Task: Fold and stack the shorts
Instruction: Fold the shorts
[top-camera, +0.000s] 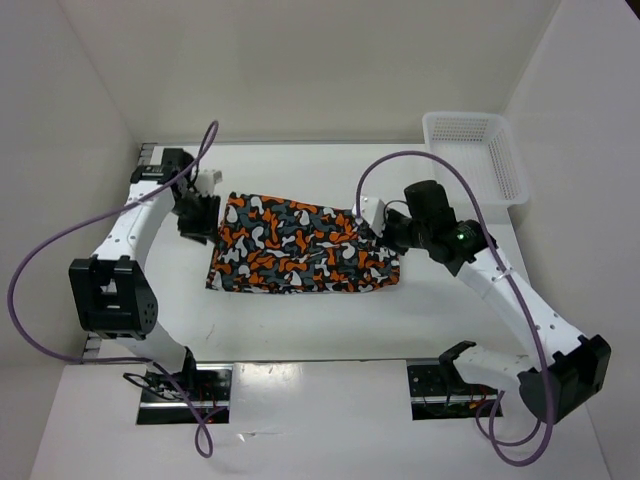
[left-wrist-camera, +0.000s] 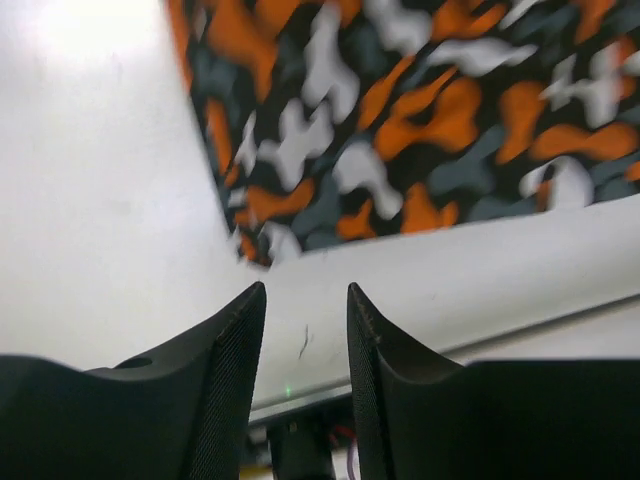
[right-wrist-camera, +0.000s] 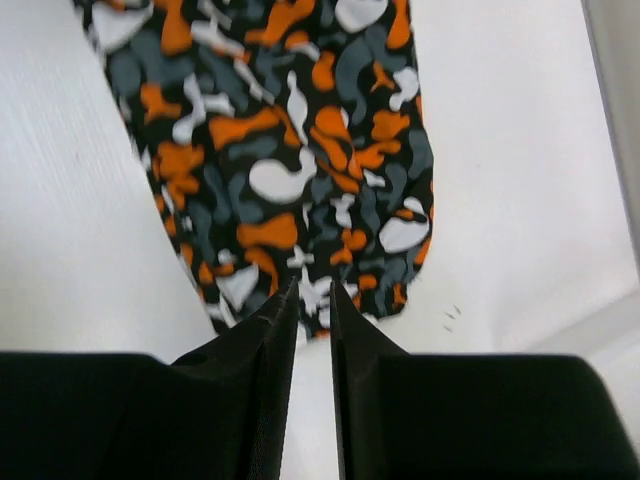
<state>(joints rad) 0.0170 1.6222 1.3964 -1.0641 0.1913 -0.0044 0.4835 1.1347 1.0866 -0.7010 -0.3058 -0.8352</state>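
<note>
The shorts (top-camera: 300, 245) lie spread flat on the white table, printed with orange, black, white and grey blobs. My left gripper (top-camera: 197, 222) hovers just off their left edge. In the left wrist view it (left-wrist-camera: 306, 288) is open and empty, with a corner of the shorts (left-wrist-camera: 400, 130) a little beyond the fingertips. My right gripper (top-camera: 372, 222) is at the shorts' far right corner. In the right wrist view it (right-wrist-camera: 313, 288) stands narrowly open, its tips at the near edge of the shorts (right-wrist-camera: 290, 150), with bare table showing between the fingers.
A white plastic mesh basket (top-camera: 468, 117) stands at the back right of the table. White walls close in the table at the back and sides. The table's front edge (left-wrist-camera: 520, 310) shows in the left wrist view.
</note>
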